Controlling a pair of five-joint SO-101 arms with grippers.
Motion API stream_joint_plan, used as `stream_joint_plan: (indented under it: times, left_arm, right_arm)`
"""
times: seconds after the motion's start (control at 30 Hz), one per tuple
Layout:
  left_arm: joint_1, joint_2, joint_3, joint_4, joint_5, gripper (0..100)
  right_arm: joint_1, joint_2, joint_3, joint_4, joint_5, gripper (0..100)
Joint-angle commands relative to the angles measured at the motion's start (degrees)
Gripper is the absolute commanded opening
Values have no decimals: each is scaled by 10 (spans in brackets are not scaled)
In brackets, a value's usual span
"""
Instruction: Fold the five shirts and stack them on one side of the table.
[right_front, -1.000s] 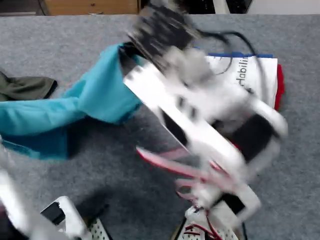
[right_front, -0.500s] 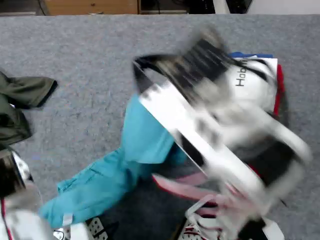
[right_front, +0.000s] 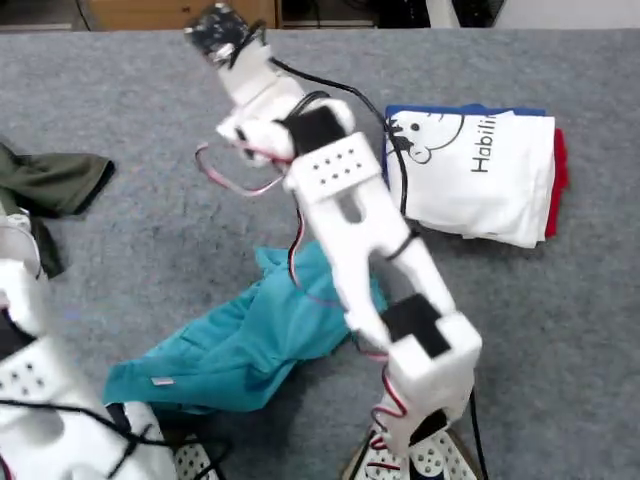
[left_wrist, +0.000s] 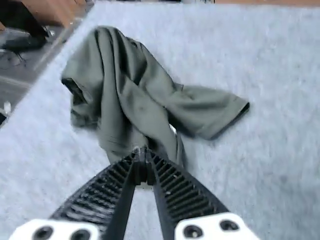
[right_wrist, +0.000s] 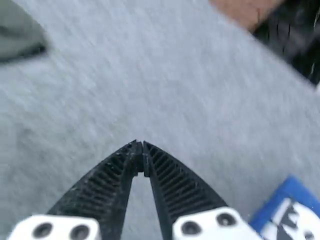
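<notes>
Grey felt is spread over the table (right_front: 150, 100). A stack of folded shirts (right_front: 480, 175) (white on top, blue and red beneath) is set at one side. A crumpled teal shirt (right_front: 240, 345) is laid well apart from the stack, and an olive shirt (left_wrist: 135, 100) is heaped farther still. The left hand (left_wrist: 145, 160) is clenched above the olive shirt. The right hand (right_wrist: 140, 150) is clenched on nothing near the stack.

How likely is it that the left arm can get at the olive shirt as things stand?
Probably yes: the left end effector, shut, hangs above the olive shirt with nothing between them.
</notes>
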Motion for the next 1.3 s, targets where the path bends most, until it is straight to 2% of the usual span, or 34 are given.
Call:
stream_joint_plan:
  times: [0.0,0.13,0.23,0.33,0.43,0.53,0.63,0.77,0.93,1.27]
  left_arm:
    - [-10,53,-42,29,0,20]
    - [0,66,-75,123,-18,20]
    - [18,57,-75,193,-33,20]
    - [20,43,-75,251,-33,22]
    - [21,22,-75,312,-46,24]
    - [21,-5,-76,376,-69,25]
    - [21,-22,-81,433,-99,25]
    - [14,-30,-93,433,-105,71]
    - [29,-29,-148,433,-108,174]
    - [75,84,-169,434,-254,178]
  right_arm:
    - [35,8,-114,134,32,2]
    - [44,11,-190,290,146,2]
    - [42,6,-209,365,193,2]
    - [44,-33,-167,363,200,2]
    - [22,-116,-64,363,206,2]
    - [-15,-210,73,359,257,2]
    - [-29,-284,189,301,299,2]
    - [-28,-335,260,210,313,2]
    - [-22,-338,261,198,315,2]
    - [65,-337,261,174,384,2]
